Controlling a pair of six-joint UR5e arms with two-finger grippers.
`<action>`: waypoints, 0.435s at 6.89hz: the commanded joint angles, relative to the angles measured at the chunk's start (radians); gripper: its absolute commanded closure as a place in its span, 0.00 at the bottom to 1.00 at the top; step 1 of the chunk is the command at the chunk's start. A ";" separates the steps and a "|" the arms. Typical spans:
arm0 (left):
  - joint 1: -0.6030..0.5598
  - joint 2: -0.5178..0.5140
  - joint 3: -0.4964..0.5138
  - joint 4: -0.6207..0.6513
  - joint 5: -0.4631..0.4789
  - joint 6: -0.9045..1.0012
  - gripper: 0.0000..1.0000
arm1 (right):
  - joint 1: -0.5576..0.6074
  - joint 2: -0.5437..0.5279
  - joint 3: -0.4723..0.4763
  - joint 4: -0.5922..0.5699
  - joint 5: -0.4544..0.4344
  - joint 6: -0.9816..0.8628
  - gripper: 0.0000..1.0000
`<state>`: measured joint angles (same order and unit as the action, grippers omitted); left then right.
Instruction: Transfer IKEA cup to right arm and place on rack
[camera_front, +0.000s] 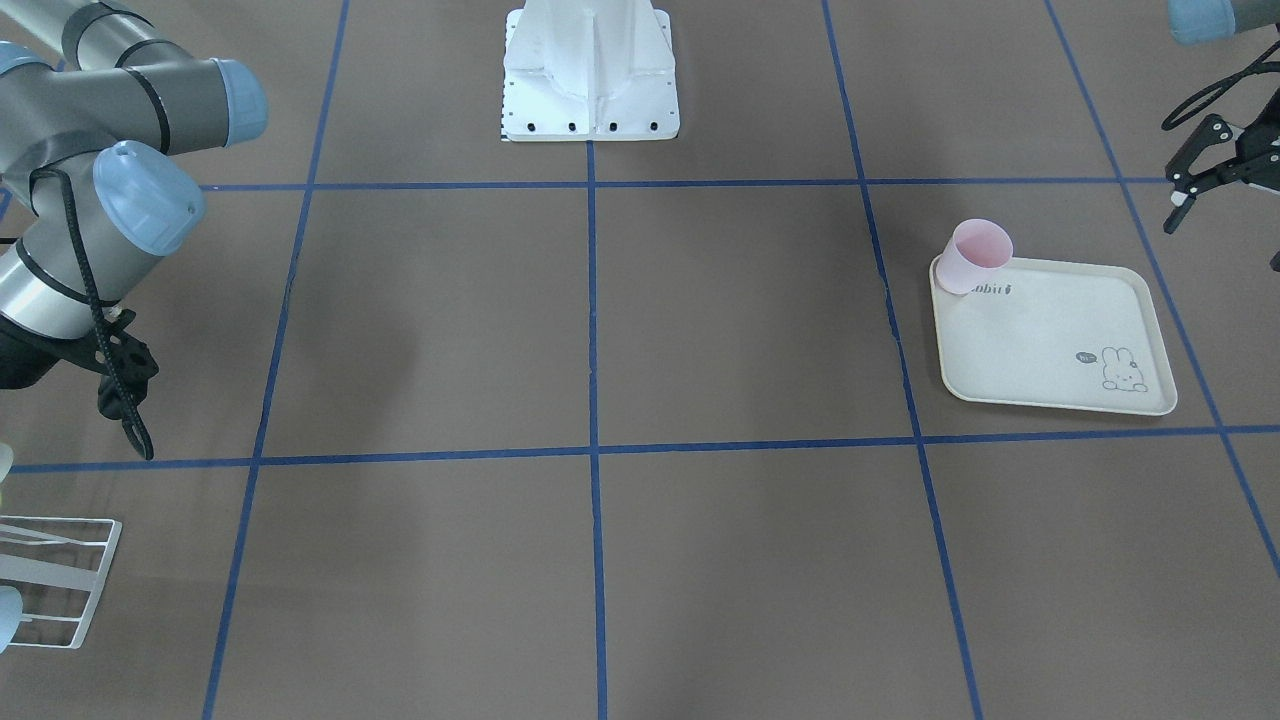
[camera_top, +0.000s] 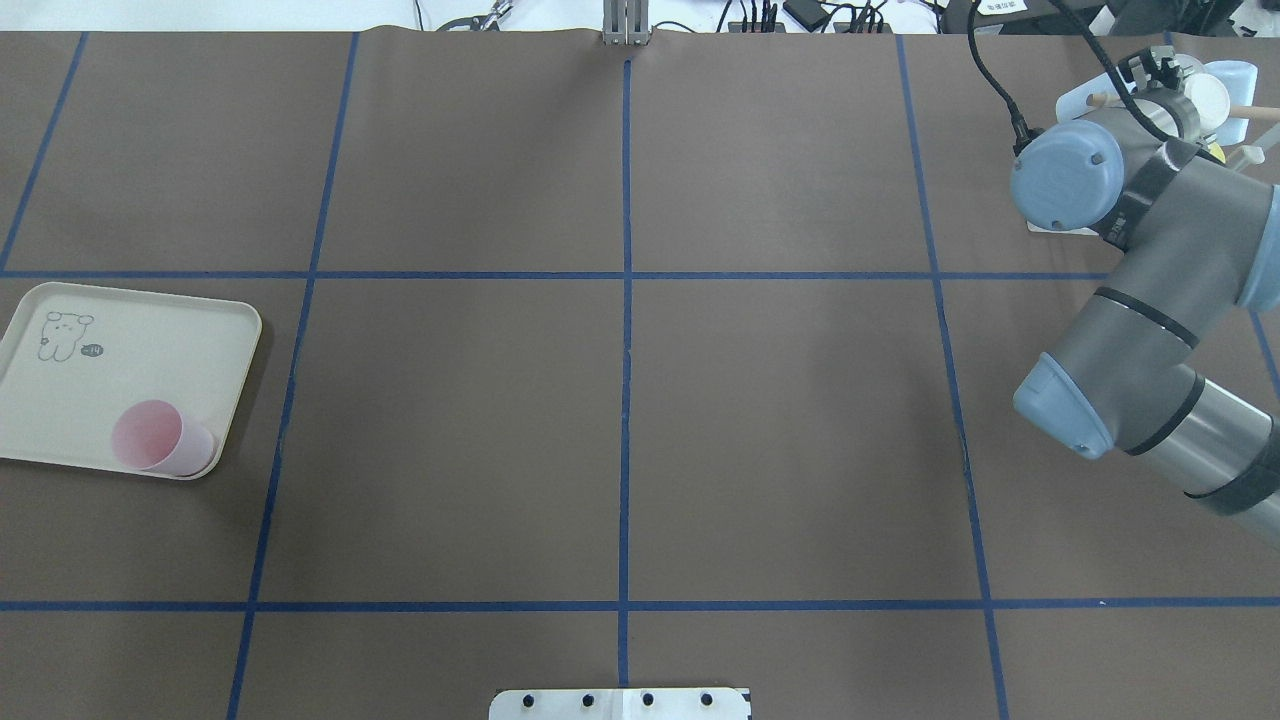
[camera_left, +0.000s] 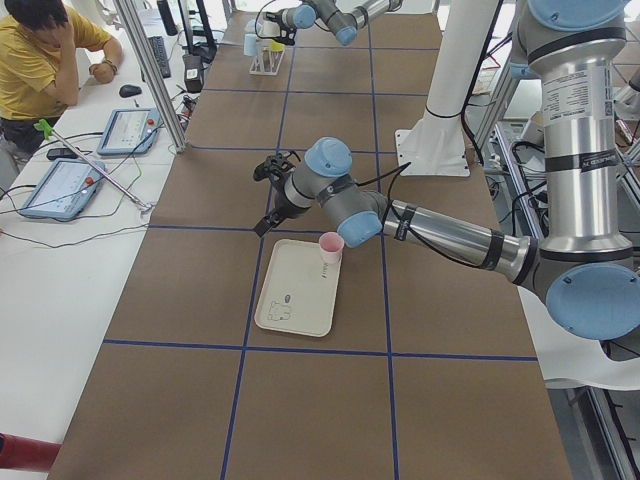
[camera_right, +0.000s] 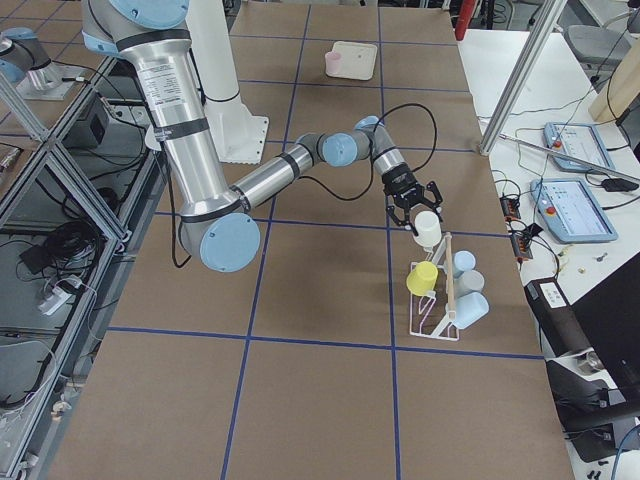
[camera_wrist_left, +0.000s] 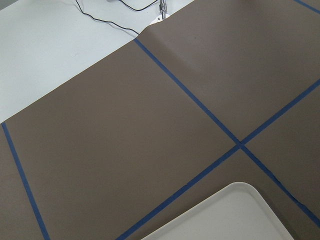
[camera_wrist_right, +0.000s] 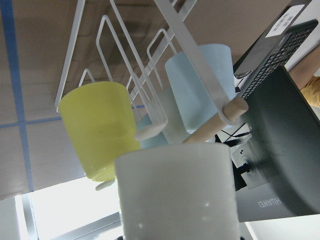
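My right gripper (camera_right: 417, 208) is shut on a white cup (camera_wrist_right: 177, 192), holding it just above the white wire rack (camera_right: 435, 310) at the table's end. In the right wrist view the white cup fills the foreground, with the rack's bars (camera_wrist_right: 140, 75) and a wooden peg (camera_wrist_right: 215, 125) behind it. A pink cup (camera_front: 975, 255) stands mouth up in the corner of the cream rabbit-print tray (camera_front: 1050, 340) on the opposite side of the table. My left gripper (camera_front: 1223, 238) hangs open and empty beside that tray, a little away from the pink cup (camera_left: 330, 247).
A yellow cup (camera_wrist_right: 100, 130) and pale blue cups (camera_right: 465, 290) hang on the rack. The white robot pedestal (camera_front: 590, 80) stands at the table's middle edge. A seated person (camera_left: 40, 55) and tablets (camera_left: 125, 130) are along the operators' side.
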<state>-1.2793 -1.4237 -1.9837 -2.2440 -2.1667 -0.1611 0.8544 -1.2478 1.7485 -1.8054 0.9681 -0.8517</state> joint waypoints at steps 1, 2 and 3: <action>0.000 0.000 0.000 0.000 0.001 0.000 0.00 | 0.009 -0.002 -0.043 0.063 -0.002 -0.024 0.80; 0.001 0.000 0.000 0.000 -0.001 0.000 0.00 | 0.008 -0.002 -0.058 0.070 -0.002 -0.023 0.78; 0.001 -0.001 0.000 0.000 -0.001 -0.002 0.00 | 0.008 -0.002 -0.063 0.070 -0.002 -0.021 0.76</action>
<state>-1.2785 -1.4238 -1.9834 -2.2442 -2.1671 -0.1615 0.8620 -1.2501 1.6959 -1.7395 0.9665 -0.8737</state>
